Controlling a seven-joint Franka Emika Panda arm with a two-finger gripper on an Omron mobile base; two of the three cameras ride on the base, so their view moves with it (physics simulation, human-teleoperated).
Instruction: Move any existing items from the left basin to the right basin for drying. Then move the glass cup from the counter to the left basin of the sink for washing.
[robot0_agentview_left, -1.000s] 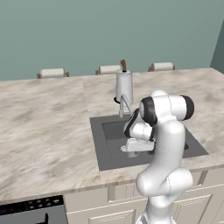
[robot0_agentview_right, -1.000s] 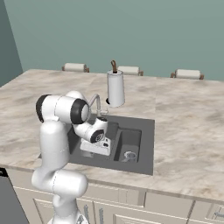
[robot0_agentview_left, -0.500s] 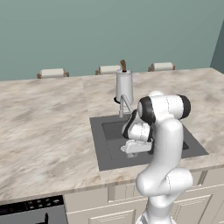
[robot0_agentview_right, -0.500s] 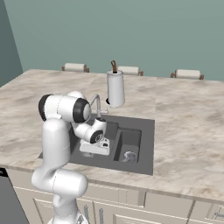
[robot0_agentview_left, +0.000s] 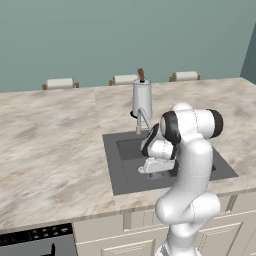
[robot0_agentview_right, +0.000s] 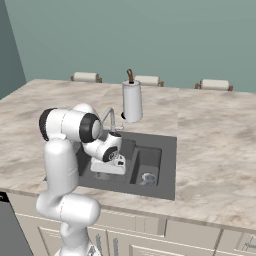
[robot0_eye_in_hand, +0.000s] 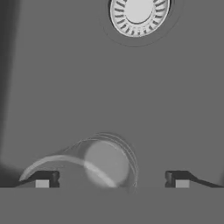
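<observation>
The glass cup, clear and greyish, stands on the dark floor of the left basin, below its round silver drain. My gripper hangs just above it, open, its fingertips spread wide on either side of the cup and not clamping it. From the base, the gripper is low inside the left basin of the sink. A small low round grey item lies in the narrower right basin. My arm covers much of the sink in the left base view.
A tall steel canister with a brown stick stands behind the sink, beside the slim tap. The marbled counter spreads wide to both sides. Three white-topped chair backs line its far edge.
The jaws have gone from shut to wide open, letting go of the glass cup in the left basin. The arm has hardly moved.
</observation>
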